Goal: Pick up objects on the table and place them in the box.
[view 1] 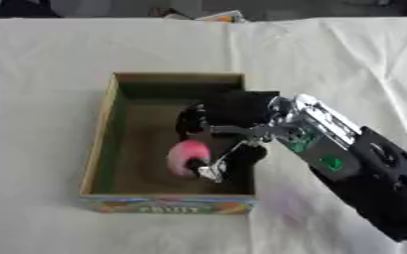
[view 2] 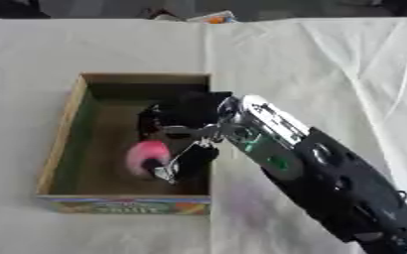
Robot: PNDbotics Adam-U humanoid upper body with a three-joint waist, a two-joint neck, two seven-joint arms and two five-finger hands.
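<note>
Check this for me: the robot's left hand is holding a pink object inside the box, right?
Not quite. It is the right hand, whose arm comes in from the right side of the left eye view. The rest stands: the hand is inside the box with its fingers round the pink object.

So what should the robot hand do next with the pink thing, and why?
Probably open its fingers and let go. The right robot hand reaches over the box's right wall, and its fingers are curled round the pink thing, which is already inside the box, low over the brown floor. Nothing else shows in the box, so a drop looks safe.
</note>
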